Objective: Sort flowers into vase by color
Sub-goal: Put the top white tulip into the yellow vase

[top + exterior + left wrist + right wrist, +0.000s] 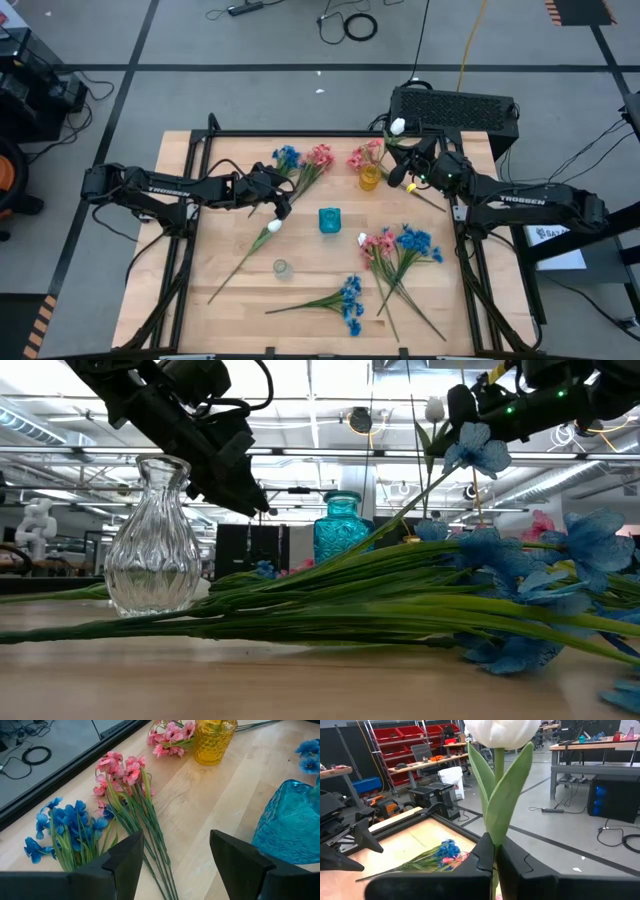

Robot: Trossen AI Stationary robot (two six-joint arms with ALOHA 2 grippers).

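Two grippers are mine, and each has its own job just now. My right gripper [495, 862] is pinched tight on the stem of a white tulip [501, 732], holding it upright over the far right part of the table, its stem down in the yellow vase [369, 178], which stands at a pink spray there. My left gripper [172, 857] stands wide and holds nothing, hovering over the far left side above a mixed bunch of blue flowers [70, 827] and pink flowers [122, 770]. The teal vase [329, 220] sits mid-table, the clear vase [281, 267] nearer, and another white tulip [274, 227] lies between them and my left arm. More pink and blue sprays lie near right.

I judge the step in hand to be setting the white tulip into its vase. Next I should open my right gripper and leave the tulip standing in the yellow vase.
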